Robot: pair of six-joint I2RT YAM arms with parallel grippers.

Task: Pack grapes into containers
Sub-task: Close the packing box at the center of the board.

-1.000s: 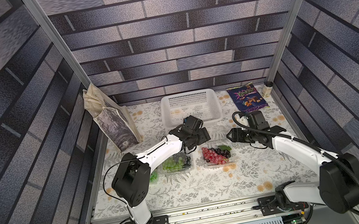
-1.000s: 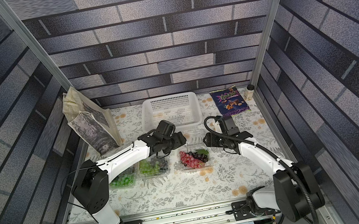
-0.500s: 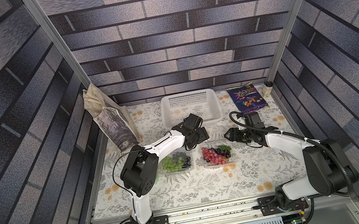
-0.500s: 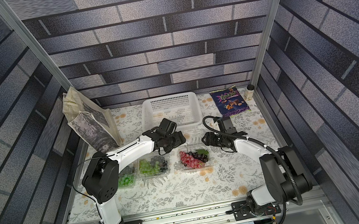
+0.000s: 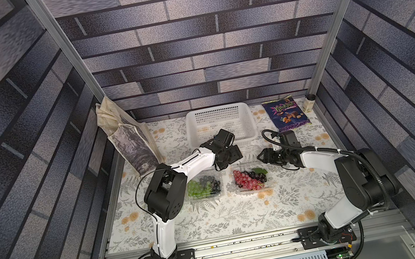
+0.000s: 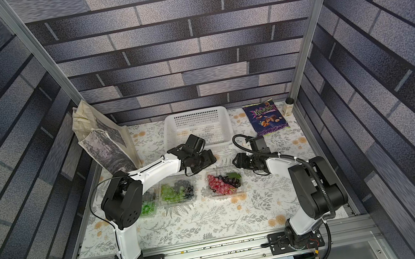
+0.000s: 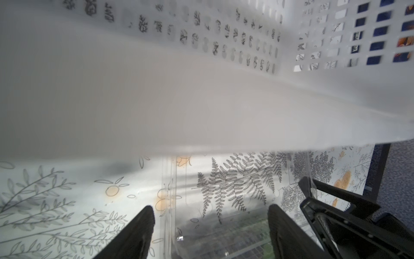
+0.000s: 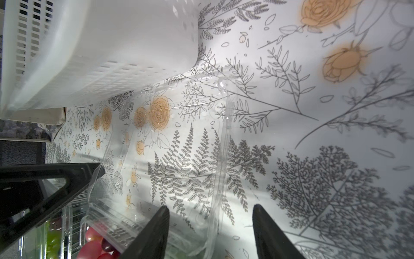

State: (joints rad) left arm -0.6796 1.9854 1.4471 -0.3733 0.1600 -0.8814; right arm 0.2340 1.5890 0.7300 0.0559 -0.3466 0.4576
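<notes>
Three clear containers stand in a row. The left one [image 6: 147, 206] holds green grapes. The middle one [image 5: 205, 187] holds green and black grapes [image 6: 178, 191]. The right one [image 5: 250, 179] holds red and dark purple grapes [image 6: 223, 182]. My left gripper [image 5: 229, 155] hovers open at the far edge between the middle and right containers, a clear lid [image 7: 224, 215] under its fingers [image 7: 145, 222]. My right gripper [image 5: 261, 157] is open at the right container's far right corner. The lid's upright edge [image 8: 218, 190] stands between its fingers [image 8: 161, 224], touching neither.
A white perforated basket [image 5: 217, 111] sits just behind both grippers, close above the left one [image 7: 201, 101]. A purple snack bag [image 5: 286, 115] and a small jar [image 5: 308, 102] lie at the back right. A printed tote bag [image 5: 130, 141] leans at the back left.
My right gripper has slid left to the right container's corner and its jaws have narrowed. The left arm's elbow swung right; its gripper stayed near the basket's front.
</notes>
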